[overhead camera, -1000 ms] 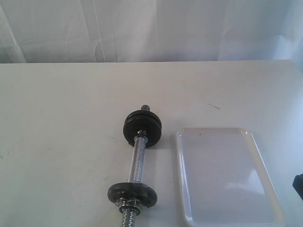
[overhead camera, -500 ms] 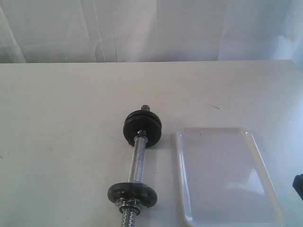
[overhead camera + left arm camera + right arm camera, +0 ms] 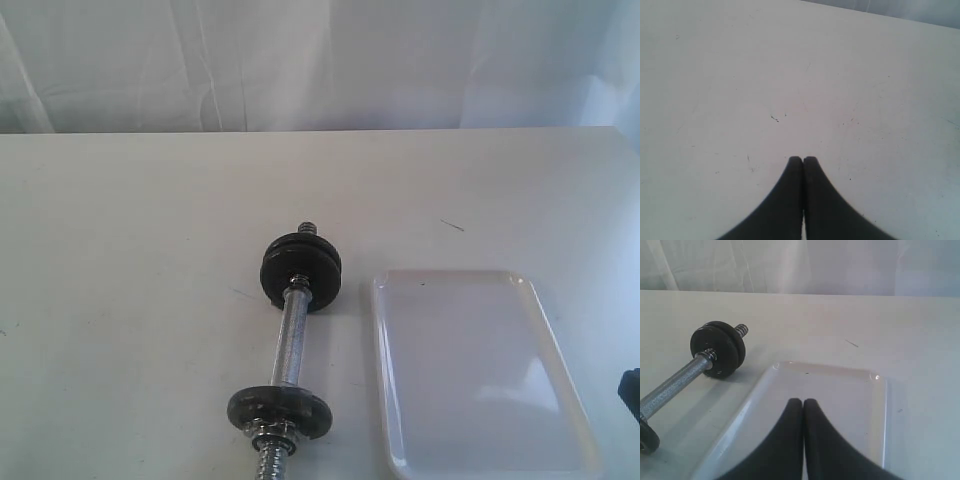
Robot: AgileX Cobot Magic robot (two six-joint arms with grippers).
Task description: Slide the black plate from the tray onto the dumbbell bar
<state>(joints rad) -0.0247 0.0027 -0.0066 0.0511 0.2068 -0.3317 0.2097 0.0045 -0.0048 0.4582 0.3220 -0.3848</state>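
Looking at this one, I'd say the job is pretty much done. The tray (image 3: pixel 478 372) has nothing in it, just glossy white plastic sitting on the surface (image 3: pixel 130 260), right beside the dumbbell bar (image 3: pixel 290 340). So the black plate isn't on the tray any more. It has to be one of the black discs threaded on the bar. I honestly can't tell which, but my guess is the outer one of the far pair (image 3: pixel 300 243), since no collar shows outside it. If that's right, all that's left is maybe locking it down.

Count, as far as I can see:
- one tray
- one bar, lying flat, with threaded ends poking out past the discs
- what looks like three black discs: two pressed together at the far end and a single disc (image 3: pixel 279 410) at the near end
- one chrome collar (image 3: pixel 272 432) just outside the near disc

The left gripper (image 3: pixel 803 160) hangs over bare surface with its jaws pressed together, holding nothing. The right gripper (image 3: pixel 803 401) hangs above the tray, its jaws closed and empty too.
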